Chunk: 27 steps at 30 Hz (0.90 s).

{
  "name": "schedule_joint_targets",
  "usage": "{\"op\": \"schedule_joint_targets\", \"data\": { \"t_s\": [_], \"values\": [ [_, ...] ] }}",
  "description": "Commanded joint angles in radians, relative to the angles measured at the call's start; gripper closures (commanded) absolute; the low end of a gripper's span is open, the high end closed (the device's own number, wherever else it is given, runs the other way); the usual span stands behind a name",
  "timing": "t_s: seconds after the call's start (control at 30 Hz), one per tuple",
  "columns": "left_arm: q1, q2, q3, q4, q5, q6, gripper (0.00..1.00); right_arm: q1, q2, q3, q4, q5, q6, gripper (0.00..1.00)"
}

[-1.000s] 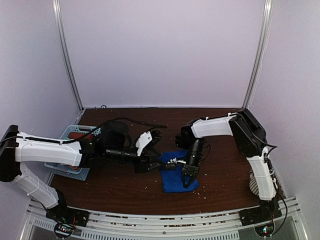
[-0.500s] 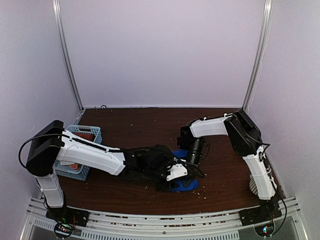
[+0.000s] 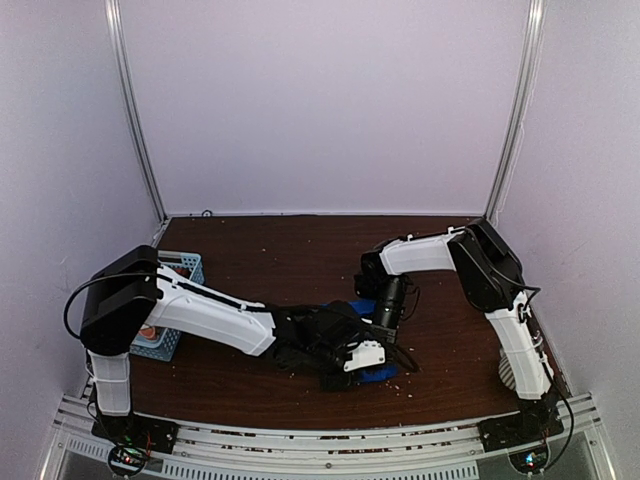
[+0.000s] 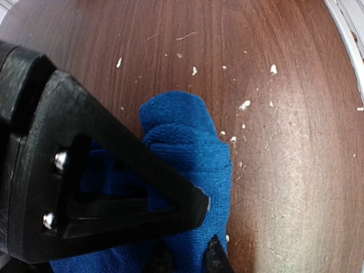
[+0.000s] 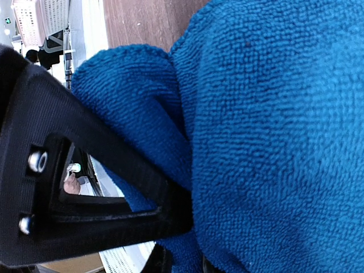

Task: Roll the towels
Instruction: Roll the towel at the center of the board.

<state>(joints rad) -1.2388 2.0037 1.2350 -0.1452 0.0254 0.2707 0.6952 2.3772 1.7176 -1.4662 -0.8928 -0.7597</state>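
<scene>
Overhead, I see a dark brown table [image 3: 300, 245] with both robot arms reaching to one spot slightly right of its centre, towards the near edge. There lies the blue towel [image 3: 386, 375], bunched into a loose, lumpy roll and mostly hidden under the two wrists. The left gripper [image 3: 365, 366] comes in low from the left. In its wrist camera, the left gripper [image 4: 207, 227] has its jaws drawn nearly together, with a fold of the blue towel [image 4: 182, 142] pinched between them. The right gripper [image 3: 384, 336] points down from the far side. In its own camera, the right gripper [image 5: 182, 250] is closed onto the blue towel [image 5: 273, 142], whose cloth fills the view. White crumbs [image 4: 244, 105] dot the wood beside the towel. A light blue basket [image 3: 190, 265] sits at the table's left edge, well apart.
</scene>
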Motion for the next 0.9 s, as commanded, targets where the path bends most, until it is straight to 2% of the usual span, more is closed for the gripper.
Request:
{"op": "schedule_joint_targets", "data": {
  "t_s": [0.0,0.1,0.3,0.47,0.53,0.6,0.67,0.77,0.87],
  "values": [
    [0.003,0.027,0.019,-0.012,0.045,-0.025,0.93,-0.009,0.032,-0.019,0.11,0.092,-0.02,0.86],
    [0.02,0.053,0.044,-0.041,0.11,-0.047,0.99,-0.024,-0.047,-0.037,0.11,0.075,-0.036,0.7],
    [0.097,0.077,0.051,-0.061,0.281,-0.122,1.0,-0.123,-0.332,-0.041,0.111,0.074,-0.016,0.42],
    [0.177,0.142,0.12,-0.108,0.49,-0.195,1.0,-0.19,-0.54,-0.081,0.146,0.11,0.031,0.41],
    [0.218,0.175,0.152,-0.121,0.59,-0.238,1.0,-0.213,-0.631,-0.124,0.211,0.119,0.071,0.46],
    [0.25,0.215,0.184,-0.14,0.678,-0.278,1.0,-0.224,-0.765,-0.237,0.376,0.138,0.146,0.49],
    [0.278,0.262,0.229,-0.203,0.734,-0.299,0.99,-0.223,-0.916,-0.379,0.561,0.151,0.185,0.46],
    [0.316,0.309,0.252,-0.226,0.818,-0.347,0.98,-0.21,-1.055,-0.509,0.678,0.148,0.142,0.42],
    [0.327,0.327,0.259,-0.22,0.843,-0.377,0.97,-0.175,-1.07,-0.555,0.654,0.161,0.074,0.43]
  ]
}}
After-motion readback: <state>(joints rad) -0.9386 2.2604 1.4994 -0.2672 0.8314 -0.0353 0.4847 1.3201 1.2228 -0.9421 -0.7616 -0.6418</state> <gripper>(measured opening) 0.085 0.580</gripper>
